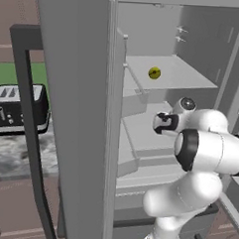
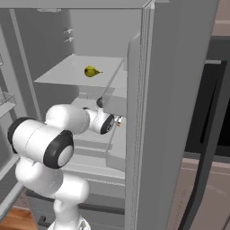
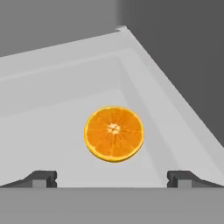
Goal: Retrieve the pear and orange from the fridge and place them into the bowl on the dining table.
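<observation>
So I've got the fridge (image 1: 82, 114) open and the arm reaching inside, which means neither fruit is out yet. The orange (image 3: 114, 134) sits on a light grey shelf (image 3: 52, 131) near its back corner, right in front of my claw (image 3: 112, 178), which is spread wide and empty with a finger on each side of the fruit and not touching it. Looks to me like I'm lined up for the grab but the pinch hasn't happened. The pear (image 1: 154, 72) is on the shelf above, well apart from the arm, untouched. So basically both pickups and both drops into the bowl are left, I'd say we're early. As for pointing: the orange is round, so no real long axis, and it shows its cut-looking segmented face toward the hand camera. The pear looks to point its stem to the right in the right base view, so its long axis runs roughly along the shelf.
</observation>
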